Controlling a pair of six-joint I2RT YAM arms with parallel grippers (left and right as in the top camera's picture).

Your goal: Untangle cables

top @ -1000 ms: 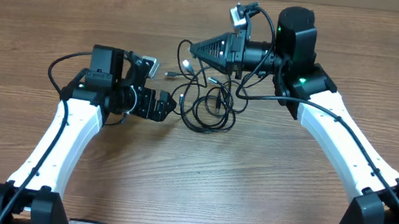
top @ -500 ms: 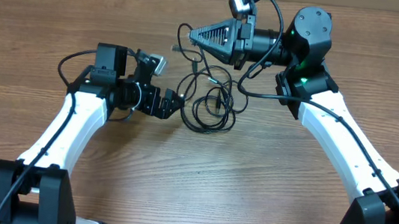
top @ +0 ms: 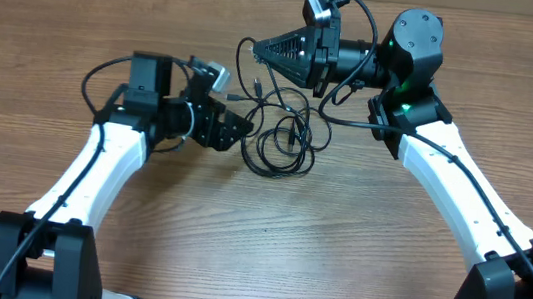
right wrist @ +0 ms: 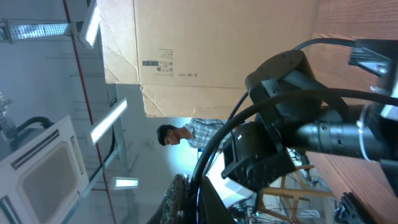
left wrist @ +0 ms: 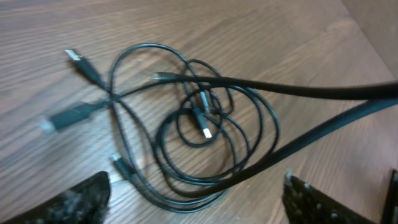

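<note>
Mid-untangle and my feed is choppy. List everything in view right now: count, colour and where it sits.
cables: several, tangled so the exact count is unclear, black, table centre between the grippers
table: one, brown wood, under everything
cardboard: one piece, tan, background of the right wrist view
person: one, dark-haired, far background below the cardboard
lights: a few, white, ceiling background
left gripper: one, black, open, at the tangle's left edge
right gripper: one, black, shut on a cable strand, at the tangle's far side
</note>
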